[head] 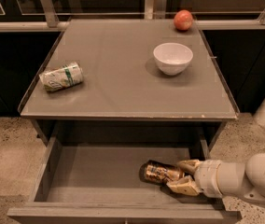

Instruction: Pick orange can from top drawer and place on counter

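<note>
On the bench [123, 97] we found a tipped can [60, 77] at the left, a bowl [172, 58] right of centre, and a fruit [183, 20] behind it. Below, in the right part of the open top drawer [100, 171], a second can [159, 172] lay sideways, the gripper [175, 174] clasping its right end.

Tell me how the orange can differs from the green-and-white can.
The orange can lies in the open top drawer; the green-and-white can lies on the counter, near its left edge. The orange can is shiny orange-gold; the green-and-white can is pale. The gripper is at the orange can's right end; nothing touches the green-and-white can. Both lie on their sides.
</note>
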You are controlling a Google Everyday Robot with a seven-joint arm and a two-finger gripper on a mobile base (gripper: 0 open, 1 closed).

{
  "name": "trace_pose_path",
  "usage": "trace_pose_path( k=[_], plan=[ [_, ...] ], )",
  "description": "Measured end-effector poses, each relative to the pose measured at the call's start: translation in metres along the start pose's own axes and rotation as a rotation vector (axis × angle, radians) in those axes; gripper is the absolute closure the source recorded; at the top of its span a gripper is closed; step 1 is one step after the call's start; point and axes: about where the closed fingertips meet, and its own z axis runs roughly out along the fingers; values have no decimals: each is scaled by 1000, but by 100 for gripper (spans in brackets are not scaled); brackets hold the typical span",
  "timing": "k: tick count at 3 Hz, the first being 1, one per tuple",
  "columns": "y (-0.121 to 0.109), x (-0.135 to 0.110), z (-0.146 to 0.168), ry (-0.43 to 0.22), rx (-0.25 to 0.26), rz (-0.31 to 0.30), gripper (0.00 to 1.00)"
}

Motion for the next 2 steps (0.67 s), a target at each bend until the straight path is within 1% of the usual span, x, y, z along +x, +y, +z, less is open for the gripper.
trace_pose_path(
  k=[1, 2],
  plan=[
    [5, -4, -18, 100, 21, -23, 100],
    [1, -20, -44, 171, 54, -54, 100]
  ],
)
